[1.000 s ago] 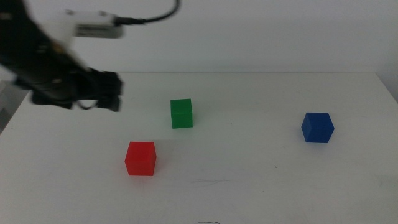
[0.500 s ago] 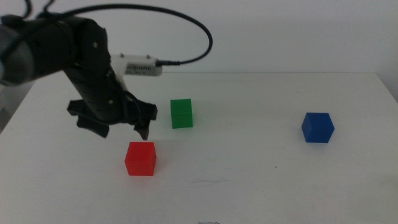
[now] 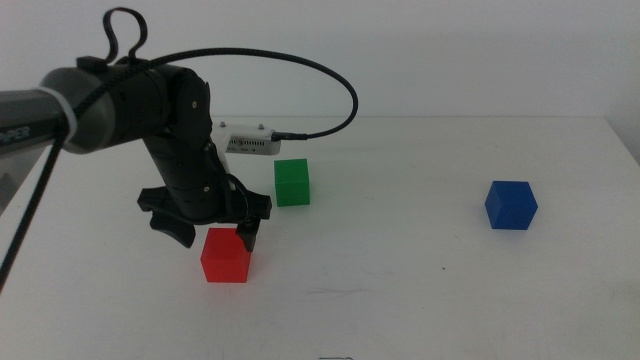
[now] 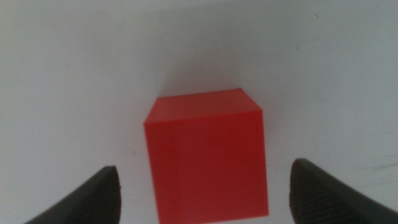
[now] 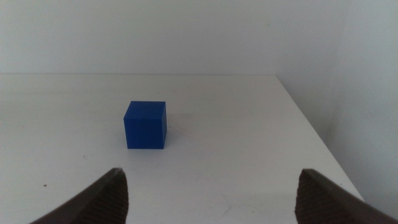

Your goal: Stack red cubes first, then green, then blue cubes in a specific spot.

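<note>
The red cube (image 3: 225, 256) sits on the white table at the front left. My left gripper (image 3: 212, 232) hangs open just above it, one jaw on each side; in the left wrist view the red cube (image 4: 206, 155) lies between the wide-open jaws. The green cube (image 3: 292, 182) stands just behind and to the right of the gripper. The blue cube (image 3: 511, 205) rests far right; the right wrist view shows the blue cube (image 5: 145, 125) ahead of my open, empty right gripper (image 5: 208, 196), which is out of the middle view.
The left arm's black cable loops over the table behind the green cube, with a white connector block (image 3: 250, 142) near the arm. The table's right edge (image 5: 311, 134) lies well to the right of the blue cube.
My left gripper has moved right and down from the far left, and now hangs over the red cube. The cubes have not moved.
</note>
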Tool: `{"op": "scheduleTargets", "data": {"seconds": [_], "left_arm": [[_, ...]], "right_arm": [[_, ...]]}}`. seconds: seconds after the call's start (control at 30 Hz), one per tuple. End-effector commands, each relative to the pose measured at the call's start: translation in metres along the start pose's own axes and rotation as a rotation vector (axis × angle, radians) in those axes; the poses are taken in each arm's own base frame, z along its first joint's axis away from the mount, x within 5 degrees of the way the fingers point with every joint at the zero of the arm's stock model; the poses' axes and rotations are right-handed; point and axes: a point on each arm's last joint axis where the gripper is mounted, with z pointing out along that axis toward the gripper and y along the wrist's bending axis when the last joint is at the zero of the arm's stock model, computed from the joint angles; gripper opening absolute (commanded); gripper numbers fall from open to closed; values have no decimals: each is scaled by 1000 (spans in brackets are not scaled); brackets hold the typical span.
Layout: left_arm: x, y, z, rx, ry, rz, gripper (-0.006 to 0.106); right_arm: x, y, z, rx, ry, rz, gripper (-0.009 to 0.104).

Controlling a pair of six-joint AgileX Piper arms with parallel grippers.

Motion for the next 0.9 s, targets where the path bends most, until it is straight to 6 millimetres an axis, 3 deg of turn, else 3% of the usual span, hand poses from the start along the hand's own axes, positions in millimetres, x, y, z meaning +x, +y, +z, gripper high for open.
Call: {"op": "scheduleTargets", "data": {"seconds": [0.0, 0.33, 0.5, 0.83, 0.87], "left_arm": [[-6, -6, -19, 38, -75, -17, 91], [-9, -7, -3, 42, -51, -26, 90], [-11, -7, 3, 46, -46, -31, 83], [-11, -7, 3, 48, -55, -31, 45], [-10, -8, -2, 55, -52, -53, 30]], "right_arm": [[-14, 0, -3, 1, -114, -13, 89], [-14, 0, -3, 1, -114, -13, 89], [-14, 0, -3, 1, -114, -13, 89], [-14, 0, -3, 1, -114, -13, 89], [-14, 0, -3, 1, -114, -13, 89]]}}
